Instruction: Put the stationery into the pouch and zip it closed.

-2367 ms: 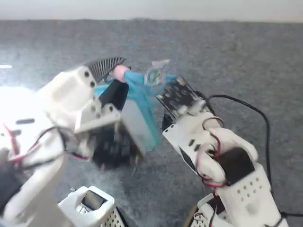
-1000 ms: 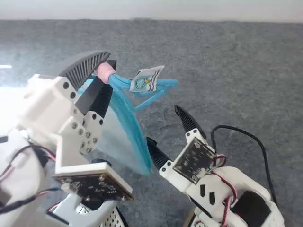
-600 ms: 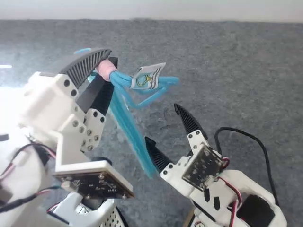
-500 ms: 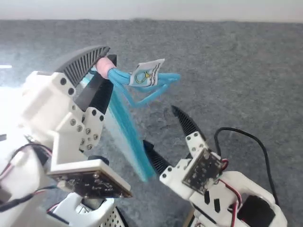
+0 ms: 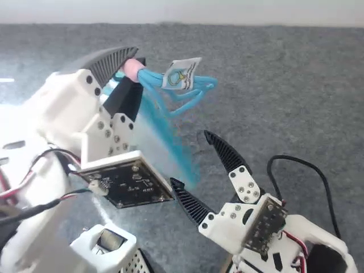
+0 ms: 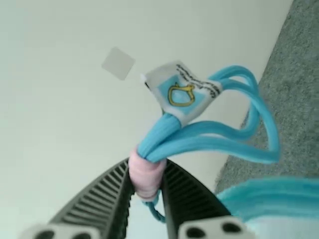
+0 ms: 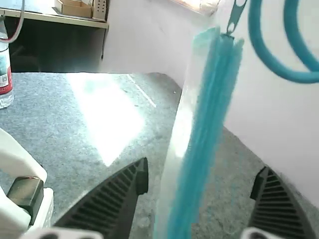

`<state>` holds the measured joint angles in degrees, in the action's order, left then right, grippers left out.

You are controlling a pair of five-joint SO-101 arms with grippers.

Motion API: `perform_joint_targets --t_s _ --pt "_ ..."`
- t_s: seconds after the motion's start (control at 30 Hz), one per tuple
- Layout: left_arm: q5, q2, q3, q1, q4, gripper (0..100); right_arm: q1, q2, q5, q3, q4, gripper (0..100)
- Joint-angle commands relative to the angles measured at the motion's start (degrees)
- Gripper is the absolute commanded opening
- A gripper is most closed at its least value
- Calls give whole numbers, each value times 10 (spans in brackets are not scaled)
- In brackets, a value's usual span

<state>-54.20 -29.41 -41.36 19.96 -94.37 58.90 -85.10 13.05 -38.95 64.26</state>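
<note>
Jaws, left: clenched on one pink tab point(image 5: 131, 69) of one blue-edged pouch point(image 5: 173, 145). Jaws, right: spread wide beside pouch. One grey table point(image 5: 284, 85); white wall point(image 5: 227, 10).

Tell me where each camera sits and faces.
High view: fixed above, looking down on the table; both arms, left gripper, right gripper.
Left wrist view: on the left wrist, facing along its jaws, shut on the pink pull.
Right wrist view: on the right wrist, facing between its open jaws at the pouch.
Shared: the blue cord, in all three.
</note>
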Motion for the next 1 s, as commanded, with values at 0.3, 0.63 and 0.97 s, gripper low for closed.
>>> perform_joint_targets --t_s 0.3,0.63,0.97 --pt "11 -3 -7 14 16 10 -36 96 0 33 -58 284" --pt "3 -4 -8 14 -3 10 -110 107 -5 47 -77 321" --pt "-6 -2 -8 18 5 10 -69 134 -62 44 -80 324"
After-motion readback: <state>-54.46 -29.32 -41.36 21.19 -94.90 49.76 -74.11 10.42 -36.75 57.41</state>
